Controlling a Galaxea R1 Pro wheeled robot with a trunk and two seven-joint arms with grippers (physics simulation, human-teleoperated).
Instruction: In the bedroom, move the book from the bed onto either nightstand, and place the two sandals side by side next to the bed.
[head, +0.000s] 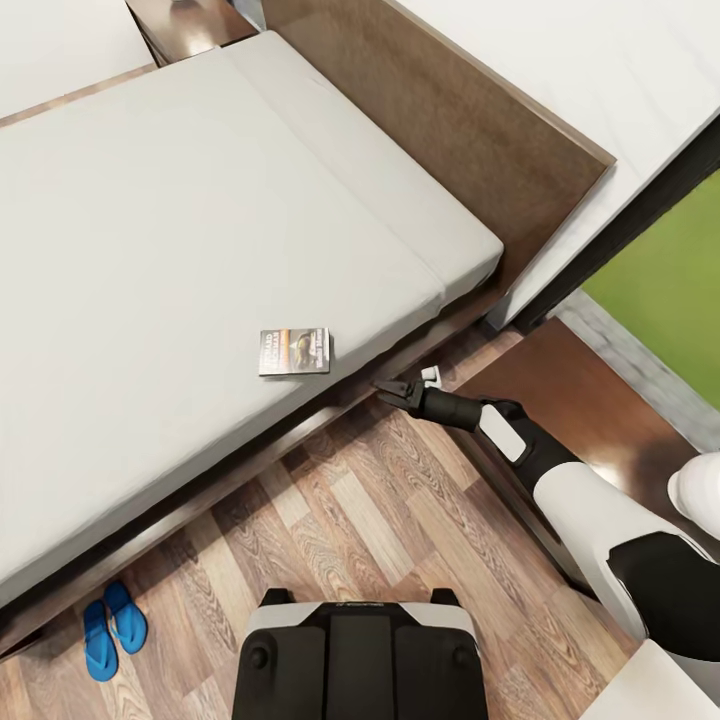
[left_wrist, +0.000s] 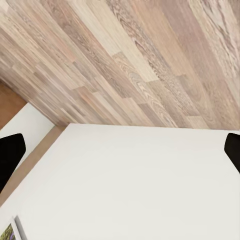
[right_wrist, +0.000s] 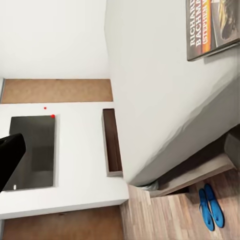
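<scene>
The book (head: 293, 351) lies flat on the light grey mattress of the bed (head: 180, 230), close to its near edge; its cover also shows in the right wrist view (right_wrist: 212, 27). The two sandals (head: 113, 628), bright blue, lie side by side on the wood floor against the bed frame, and appear again as the sandals (right_wrist: 211, 207). My right gripper (head: 394, 392) hovers just off the mattress edge, a short way right of the book, empty, with one finger (right_wrist: 11, 152) at the frame's edge. The left gripper (left_wrist: 120, 150) is open, its fingers (left_wrist: 10, 155) wide apart over a white surface.
A nightstand (head: 590, 390) stands at the right under my right arm; the other nightstand (head: 185, 20) is beyond the bed's far side. The headboard (head: 450, 130) runs along the right, a black-framed window (head: 670, 290) beyond it. My base (head: 355, 660) sits on the plank floor.
</scene>
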